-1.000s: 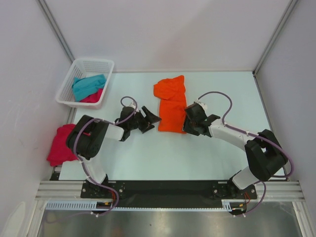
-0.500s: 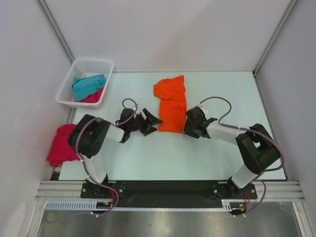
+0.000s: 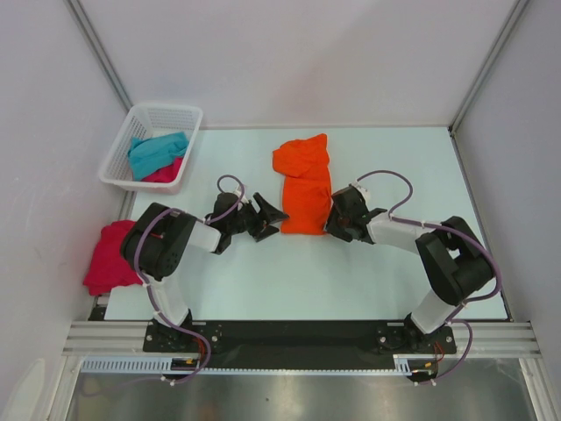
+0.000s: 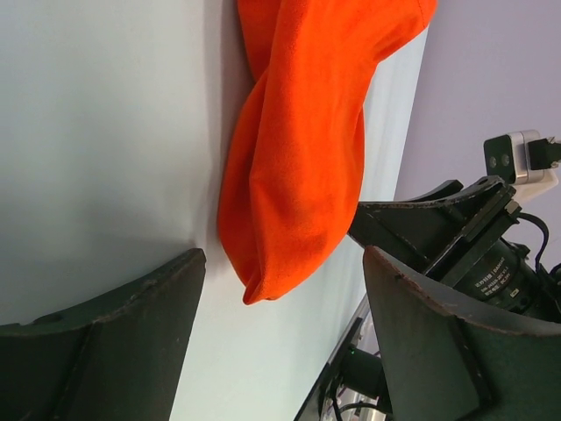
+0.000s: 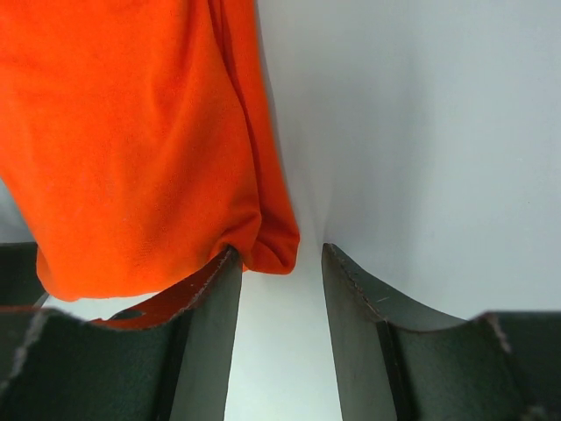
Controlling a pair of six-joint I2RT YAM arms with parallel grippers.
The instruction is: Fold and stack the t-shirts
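The bright orange t-shirt (image 3: 303, 186) lies loosely folded on the middle of the table. My left gripper (image 3: 273, 217) is open at its near left corner. In the left wrist view the shirt's corner (image 4: 294, 175) hangs just ahead of the open left gripper (image 4: 282, 259). My right gripper (image 3: 334, 219) is open at the near right corner. In the right wrist view the orange corner (image 5: 149, 140) sits at the mouth of the right gripper (image 5: 280, 250), touching the left finger (image 5: 206, 324). A teal t-shirt (image 3: 158, 151) and a pink t-shirt (image 3: 166, 173) lie in the basket. Another pink t-shirt (image 3: 109, 256) lies at the table's left edge.
The white lattice basket (image 3: 166, 109) stands at the far left corner. Pale walls and metal posts close in the table (image 3: 298, 272) on three sides. The right arm (image 4: 465, 237) shows behind the shirt in the left wrist view.
My right gripper has slid in and settled at the orange shirt's near right corner. My left gripper has edged slightly closer to the near left corner. The shirt has not moved.
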